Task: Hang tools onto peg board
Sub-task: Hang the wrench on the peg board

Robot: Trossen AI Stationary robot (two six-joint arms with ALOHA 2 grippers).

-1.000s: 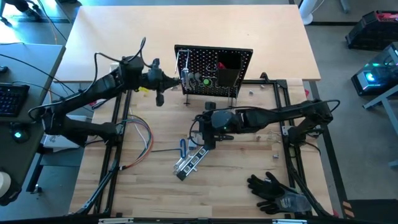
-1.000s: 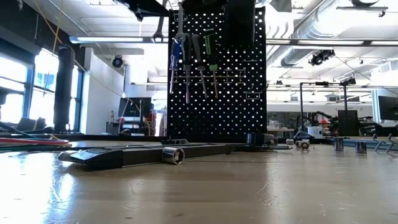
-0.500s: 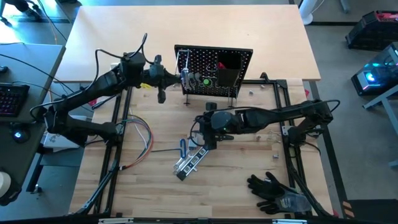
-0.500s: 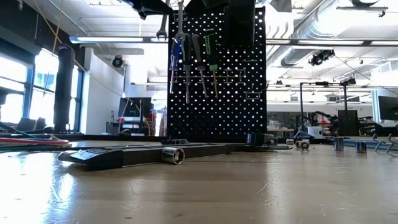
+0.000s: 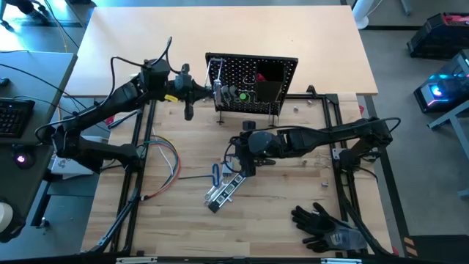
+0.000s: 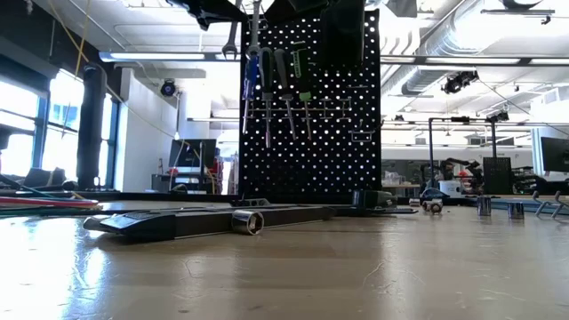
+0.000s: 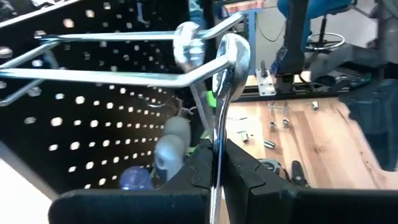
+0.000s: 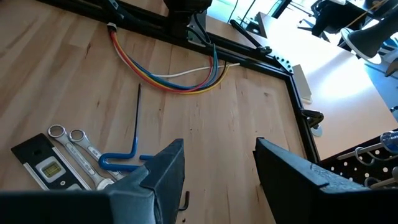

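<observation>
Nearest me, black gloves [image 5: 322,224] lie at the table's right front. At mid-table my right gripper [image 5: 248,170] hangs with fingers spread and empty above the loose tools [image 5: 226,188]: silver wrenches, a black-silver bar, a blue-handled key. Beyond, at the far side, my left gripper [image 5: 207,90] is clamped on a silver wrench [image 7: 222,93], its ring end at a peg on the peg board [image 5: 253,82]. Since a second ago it has edged closer to the board; the right arm has not moved.
</observation>
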